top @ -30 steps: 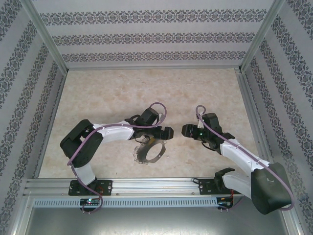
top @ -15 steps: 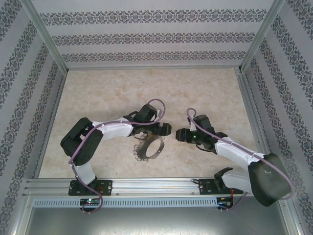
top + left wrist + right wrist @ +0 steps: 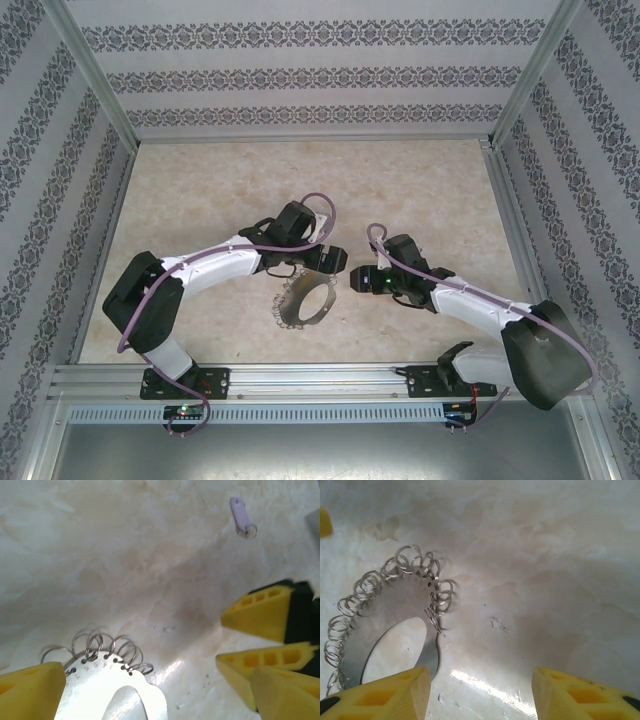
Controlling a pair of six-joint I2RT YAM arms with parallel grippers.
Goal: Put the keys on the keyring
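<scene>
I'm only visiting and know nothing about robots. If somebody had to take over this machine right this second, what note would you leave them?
Left gripper: open, holding nothing, over the fringed edge of the keyring.
Right gripper: open and empty, over bare table just beside the keyring.
The keyring lies flat to the left of the right gripper, with small wire loops hanging along its rim.
The purple tag lies loose on the table, apart from the keyring.
Done: the loops are on the rim.
Left: the tag probably needs picking up and threading on.

left gripper (image 3: pixel 157 677): jaws wide | keyring (image 3: pixel 107 690): low left | purple tag (image 3: pixel 239 514): upper right, apart
</scene>
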